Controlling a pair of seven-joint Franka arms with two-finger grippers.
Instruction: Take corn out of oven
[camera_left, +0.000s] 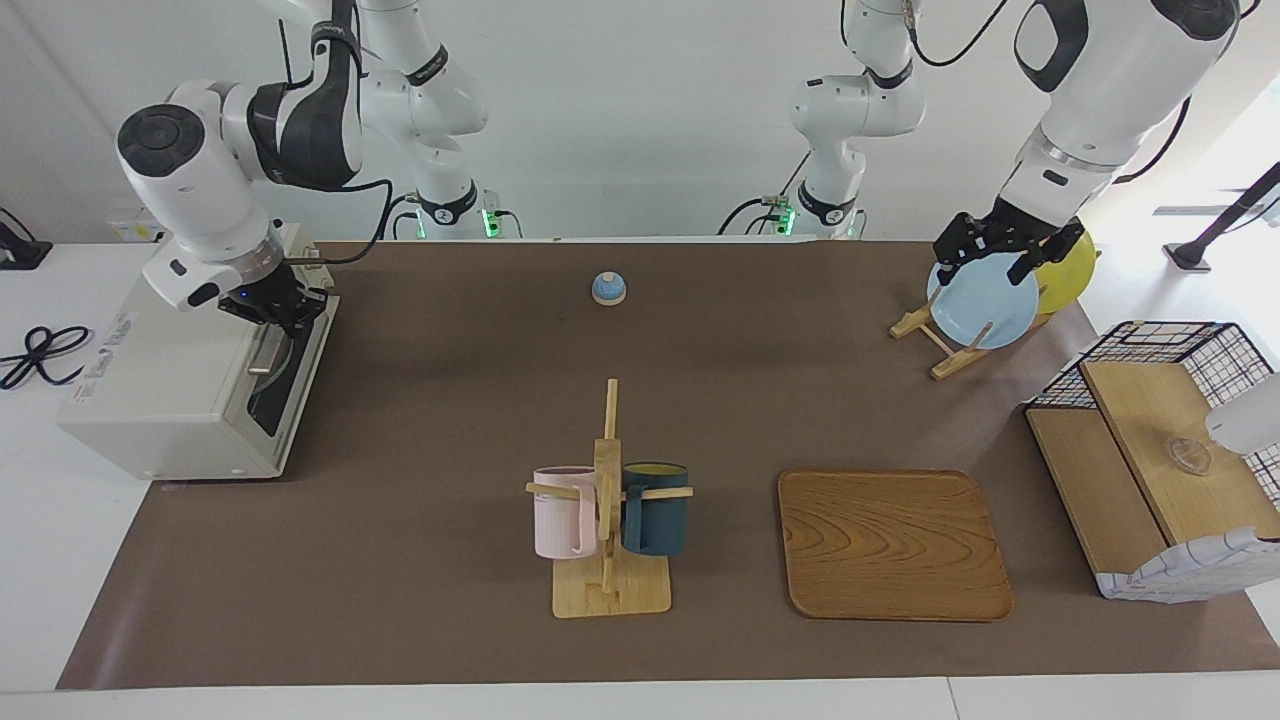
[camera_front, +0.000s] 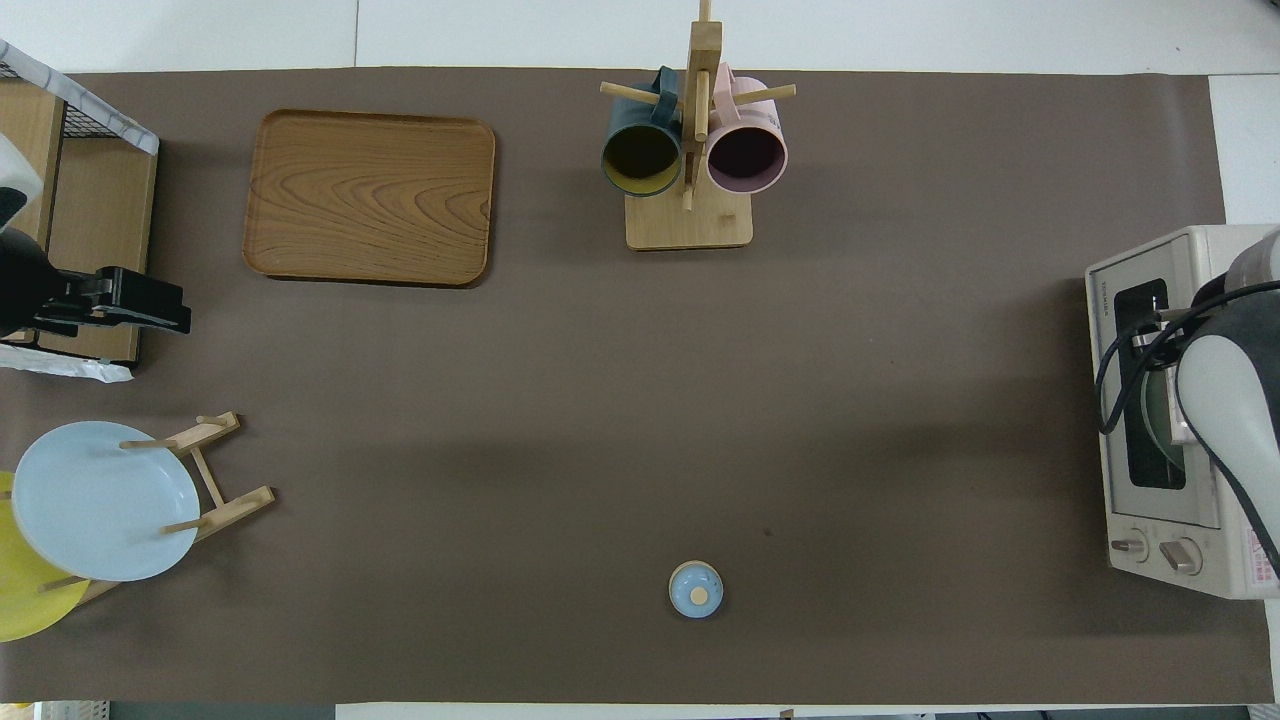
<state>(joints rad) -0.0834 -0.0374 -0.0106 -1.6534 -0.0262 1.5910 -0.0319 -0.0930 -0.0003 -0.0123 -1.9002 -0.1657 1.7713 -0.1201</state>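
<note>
The cream-white oven (camera_left: 170, 380) stands at the right arm's end of the table, its dark glass door shut. My right gripper (camera_left: 285, 312) is shut on the end of the silver door handle (camera_left: 262, 352) farther from the robots. In the overhead view the right arm covers much of the oven (camera_front: 1200, 520) and the right gripper (camera_front: 1160, 325). A round plate shows dimly through the glass. The corn is hidden. My left gripper (camera_left: 985, 258) hangs open near the blue plate (camera_left: 982, 300) and waits; it also shows in the overhead view (camera_front: 150, 305).
A mug tree (camera_left: 610, 510) with a pink and a dark blue mug stands mid-table, a wooden tray (camera_left: 893, 545) beside it. A small blue lidded pot (camera_left: 609, 288) sits near the robots. A yellow plate (camera_left: 1070, 270) and a wire-and-wood basket rack (camera_left: 1160, 460) are at the left arm's end.
</note>
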